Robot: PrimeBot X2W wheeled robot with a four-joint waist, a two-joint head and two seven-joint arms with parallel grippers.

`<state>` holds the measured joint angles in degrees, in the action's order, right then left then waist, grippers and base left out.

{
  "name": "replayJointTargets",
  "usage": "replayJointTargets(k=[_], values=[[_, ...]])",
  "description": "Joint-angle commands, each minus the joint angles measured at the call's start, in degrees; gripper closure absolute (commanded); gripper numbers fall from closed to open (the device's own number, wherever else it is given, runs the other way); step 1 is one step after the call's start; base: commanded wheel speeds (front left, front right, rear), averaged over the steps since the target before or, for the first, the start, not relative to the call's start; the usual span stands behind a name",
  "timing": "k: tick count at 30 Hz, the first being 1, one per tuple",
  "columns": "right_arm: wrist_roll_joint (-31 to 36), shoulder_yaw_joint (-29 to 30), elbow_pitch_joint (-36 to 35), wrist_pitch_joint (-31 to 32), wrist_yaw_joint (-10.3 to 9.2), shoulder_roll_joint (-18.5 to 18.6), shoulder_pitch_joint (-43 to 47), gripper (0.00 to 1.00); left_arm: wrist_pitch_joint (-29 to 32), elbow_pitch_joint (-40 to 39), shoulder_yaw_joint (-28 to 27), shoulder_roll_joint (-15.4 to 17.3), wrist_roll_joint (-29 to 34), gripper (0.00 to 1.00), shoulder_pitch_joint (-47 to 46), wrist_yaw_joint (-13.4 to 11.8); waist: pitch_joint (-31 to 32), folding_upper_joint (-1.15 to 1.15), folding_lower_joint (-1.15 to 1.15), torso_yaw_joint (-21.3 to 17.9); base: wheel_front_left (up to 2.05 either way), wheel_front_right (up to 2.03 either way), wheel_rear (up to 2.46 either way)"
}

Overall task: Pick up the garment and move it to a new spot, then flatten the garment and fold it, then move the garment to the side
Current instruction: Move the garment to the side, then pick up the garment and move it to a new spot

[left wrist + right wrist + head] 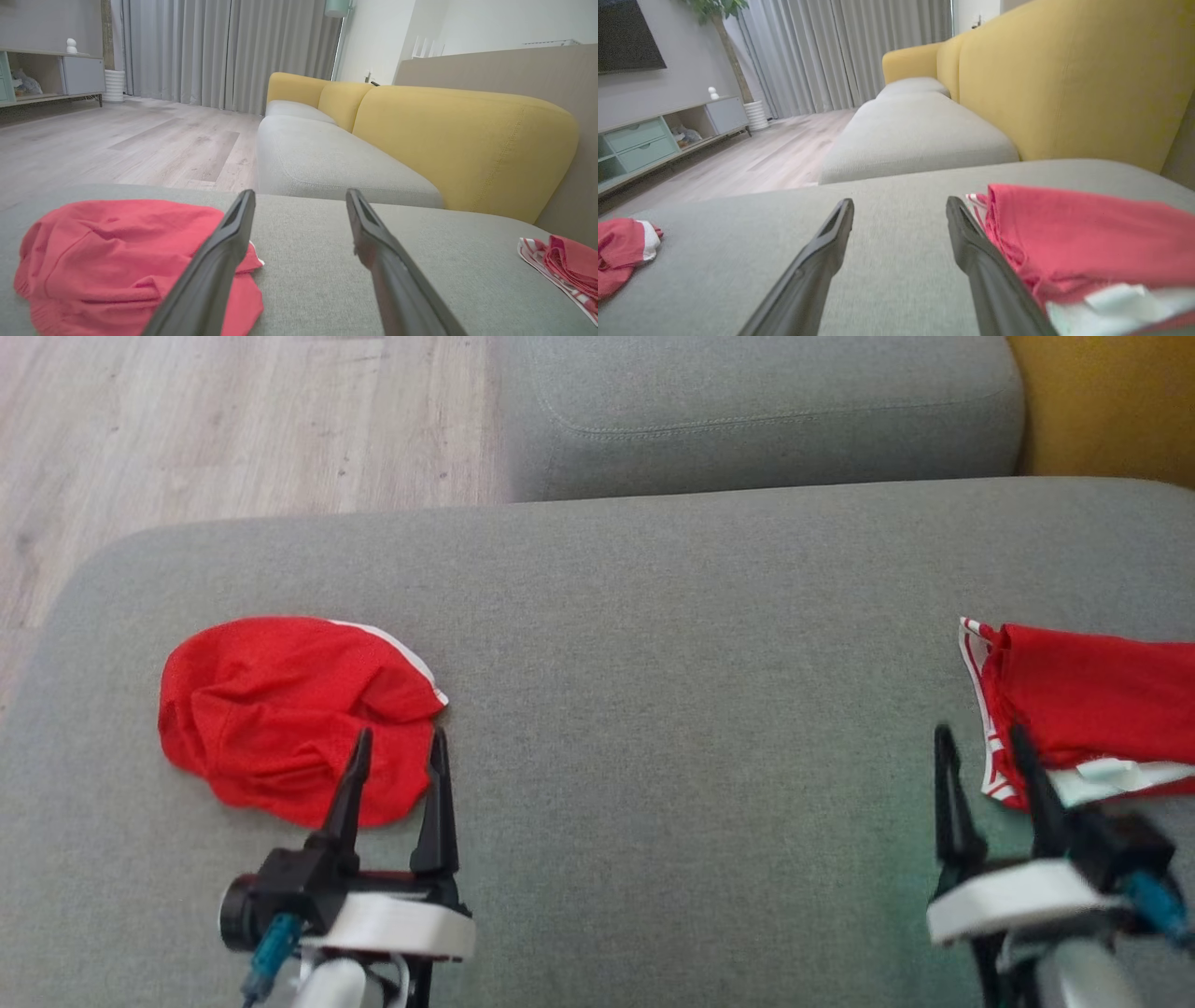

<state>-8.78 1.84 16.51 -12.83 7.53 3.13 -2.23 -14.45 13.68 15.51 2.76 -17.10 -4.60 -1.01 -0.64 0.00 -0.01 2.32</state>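
My left pincer (400, 735) stands spread and empty by the near edge of the crumpled garment (280, 709) on the cushion (653, 663), my right pincer (982, 733) likewise spread just beside a second, folded garment (1092, 705).

Head view looks steeply down on the grey cushion (672, 663); both wrist views skim low across it, sharing the crumpled garment (280, 719).

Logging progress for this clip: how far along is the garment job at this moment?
Looks done: a folded red garment lies at the right edge of the cushion. In hand: nothing; left end effector and right end effector stand open, empty. Left: the crumpled red garment by the left one awaits pickup, flattening, folding.
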Motion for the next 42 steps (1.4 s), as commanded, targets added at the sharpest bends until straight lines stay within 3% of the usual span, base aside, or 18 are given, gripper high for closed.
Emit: replayJointTargets(k=[1, 22, 42], values=[[-0.2, -1.6, -1.6, -0.9, -0.04, -0.1, -1.7, 0.0, -0.5, -1.5, -1.4, 0.1, -0.3, 0.0, -1.3, 0.0, 0.0, 0.0, 0.01, -0.1, 0.0, 0.0, 0.0], [-3.4, -3.9, -2.8, -2.2, -0.04, -0.2, 0.7, 0.0, -0.5, -1.0, -1.5, 0.1, -0.7, 0.0, -0.3, -0.2, 0.7, 0.0, 0.01, -0.4, 0.0, 0.0, 0.0], [-3.7, -11.1, -3.1, -2.2, -0.04, -0.2, 2.0, 0.0, -0.5, -0.6, -2.9, 0.1, 0.3, 0.0, 0.5, -0.3, 1.7, 0.0, 0.01, 10.7, 0.0, 0.0, 0.0]])
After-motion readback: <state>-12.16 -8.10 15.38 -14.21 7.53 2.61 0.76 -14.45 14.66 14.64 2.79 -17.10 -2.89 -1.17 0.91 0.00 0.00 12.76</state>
